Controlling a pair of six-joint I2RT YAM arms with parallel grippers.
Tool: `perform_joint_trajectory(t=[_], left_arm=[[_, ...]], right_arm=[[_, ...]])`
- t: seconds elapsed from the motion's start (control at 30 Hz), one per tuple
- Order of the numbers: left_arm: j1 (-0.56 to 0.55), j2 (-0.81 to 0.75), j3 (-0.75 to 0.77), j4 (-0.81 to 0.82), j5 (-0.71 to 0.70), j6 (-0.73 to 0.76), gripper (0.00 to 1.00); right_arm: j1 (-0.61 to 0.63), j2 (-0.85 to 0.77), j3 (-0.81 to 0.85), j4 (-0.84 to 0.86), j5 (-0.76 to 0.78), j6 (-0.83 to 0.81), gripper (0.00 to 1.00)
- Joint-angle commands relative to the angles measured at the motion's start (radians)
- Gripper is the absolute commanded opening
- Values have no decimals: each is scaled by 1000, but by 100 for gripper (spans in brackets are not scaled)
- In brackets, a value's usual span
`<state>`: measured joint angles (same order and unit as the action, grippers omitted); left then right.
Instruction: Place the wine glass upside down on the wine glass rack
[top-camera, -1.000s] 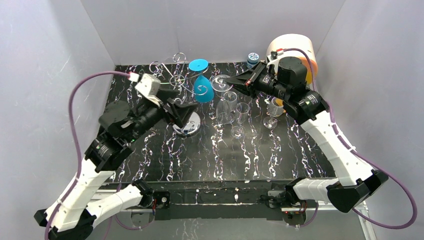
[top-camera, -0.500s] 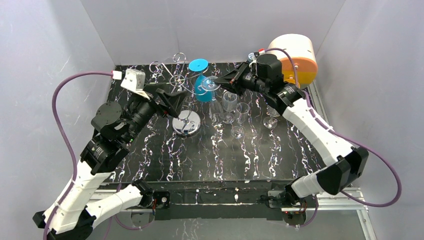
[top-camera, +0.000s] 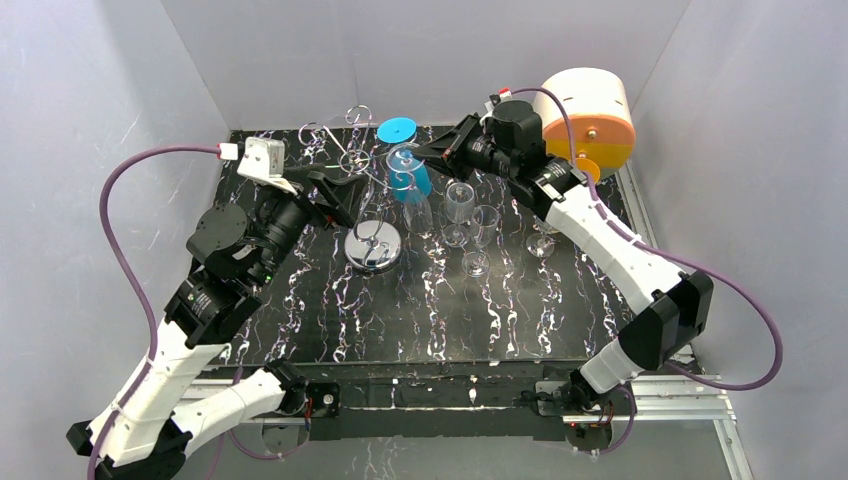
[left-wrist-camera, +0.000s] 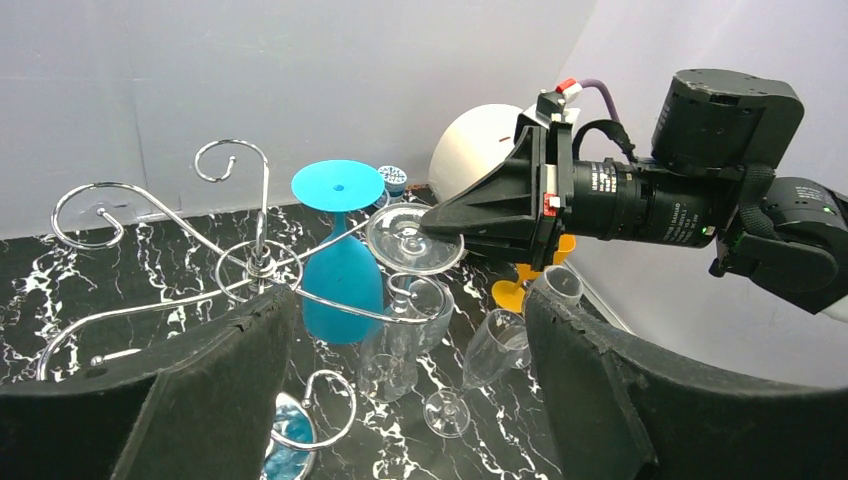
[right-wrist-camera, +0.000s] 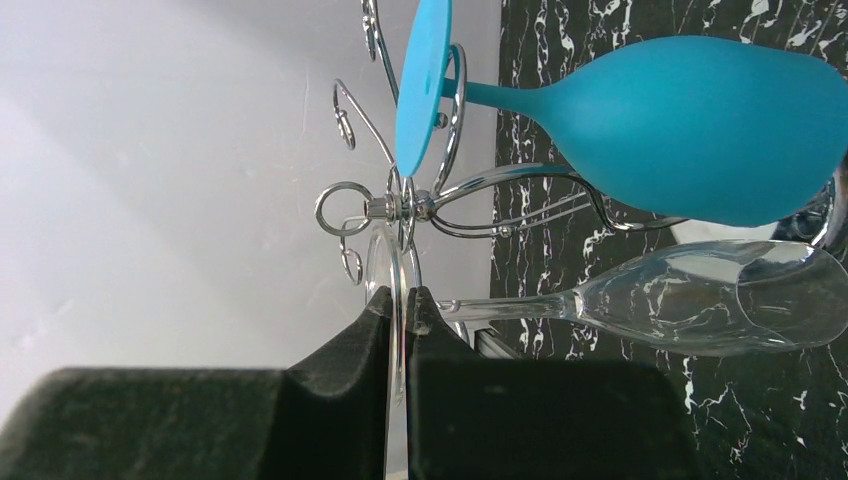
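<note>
The silver wine glass rack (top-camera: 352, 160) stands at the back left on its round chrome base (top-camera: 372, 245). A blue wine glass (top-camera: 408, 180) hangs upside down from one scroll arm. Beside it hangs a clear wine glass (top-camera: 417, 212), bowl down. Its stem lies inside the curl of the neighbouring arm (left-wrist-camera: 425, 290). My right gripper (right-wrist-camera: 398, 295) is shut on the edge of its foot (left-wrist-camera: 413, 240), reaching in from the right. My left gripper (left-wrist-camera: 408, 330) is open, level with the rack's arms on the rack's near left side, holding nothing.
Two clear flutes (top-camera: 458, 205) (top-camera: 480, 238) and another clear glass (top-camera: 543, 238) stand to the right of the rack. A large white and orange drum (top-camera: 590, 105) fills the back right corner. An orange glass (left-wrist-camera: 520, 290) stands near it. Grey walls enclose the black marbled table (top-camera: 450, 320).
My right gripper has carried the clear wine glass left, up to the rack arm beside the blue glass. My left gripper has shifted slightly to the left and toward the back.
</note>
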<state>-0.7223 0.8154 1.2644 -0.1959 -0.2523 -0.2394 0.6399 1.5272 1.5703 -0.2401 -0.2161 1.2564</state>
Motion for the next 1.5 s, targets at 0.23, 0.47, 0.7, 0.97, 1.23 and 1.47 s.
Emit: perform_joint_trajectory(t=[0.23,0.47,0.7,0.97,1.23,1.47], left_arm=[[1,-3,-10,10,-142,-49,81],[0,-10,-9,2,-182,-61,81],[0,43,16,1,-244,-59,80],[0,69,10,5,-246,-69,80],[0,76,3,13,-273,-89,80],[1,77,7,13,-274,-96,80]], right_arm=[[47,56,131,78,-48,-40,1],[54,56,120,77,-97,-21,1],[64,35,94,78,-94,-19,1],[66,17,99,59,-104,-15,1],[67,-20,73,24,-79,-15,1],[67,-79,21,2,-17,-27,1]])
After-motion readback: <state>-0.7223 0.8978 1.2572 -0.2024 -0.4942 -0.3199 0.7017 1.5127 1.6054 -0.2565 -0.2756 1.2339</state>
